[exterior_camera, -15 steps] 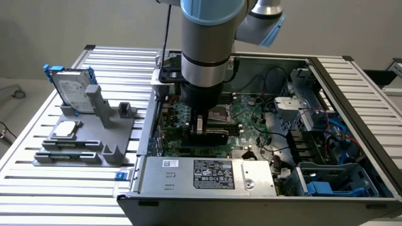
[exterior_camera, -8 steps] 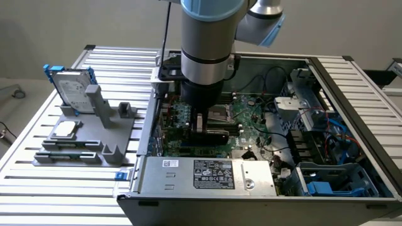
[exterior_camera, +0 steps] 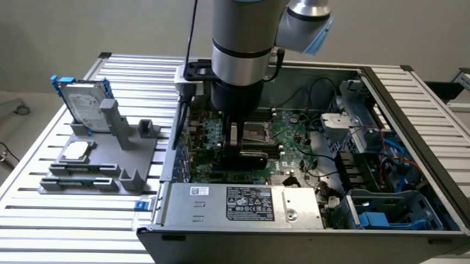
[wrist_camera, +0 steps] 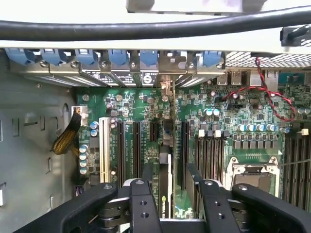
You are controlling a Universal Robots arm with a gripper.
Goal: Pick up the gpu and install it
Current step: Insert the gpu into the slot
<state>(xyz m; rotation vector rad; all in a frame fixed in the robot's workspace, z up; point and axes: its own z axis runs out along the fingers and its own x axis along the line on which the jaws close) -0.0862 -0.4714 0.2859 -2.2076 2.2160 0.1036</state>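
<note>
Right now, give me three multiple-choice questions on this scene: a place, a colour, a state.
1. Where is the gpu? A in a drawer; B in the open computer case, by the tool; C on a shelf.
2. What colour is the hard drive's frame? A red; B yellow; C blue.
3. How does the hard drive sit? A standing on edge; B lying flat; C hanging from a cable.
Answers: 1 B, it shows edge-on over the motherboard. 2 C, blue tabs flank the drive. 3 A, it stands in the grey fixture.
</note>
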